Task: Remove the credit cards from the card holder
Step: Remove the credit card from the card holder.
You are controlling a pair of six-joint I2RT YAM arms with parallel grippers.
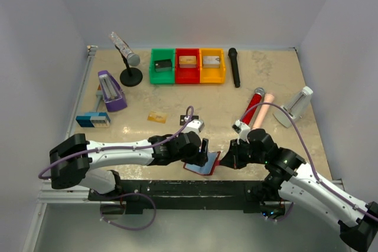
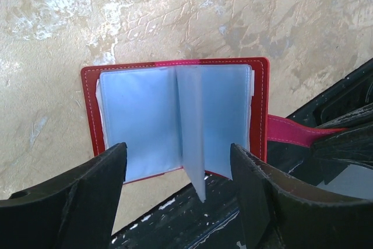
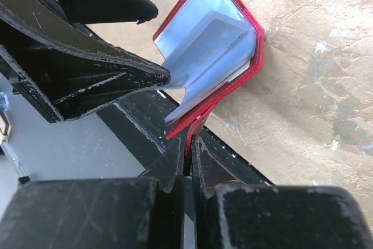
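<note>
The card holder (image 1: 204, 163) lies open at the table's near edge, dark red outside, its light blue pockets (image 2: 145, 121) facing up and one clear leaf (image 2: 192, 138) standing upright. My left gripper (image 2: 178, 173) hovers just over its near side, open, with nothing between its fingers. My right gripper (image 3: 191, 147) is shut on the holder's red tab strap (image 2: 291, 132), tilting the holder (image 3: 233, 56) up. No card shows in the pockets. On the table behind lie a gold-tan credit card (image 1: 156, 117) and a small black one (image 1: 181, 118).
Green (image 1: 162, 66), red (image 1: 188, 66) and yellow (image 1: 212, 66) bins with blocks stand at the back. A microphone on a stand (image 1: 130, 69), a black microphone (image 1: 234, 66), a red one (image 1: 253, 107), a purple device (image 1: 110, 91) and a white stand (image 1: 295, 105) surround the middle. A black rail (image 1: 195, 190) runs under the holder.
</note>
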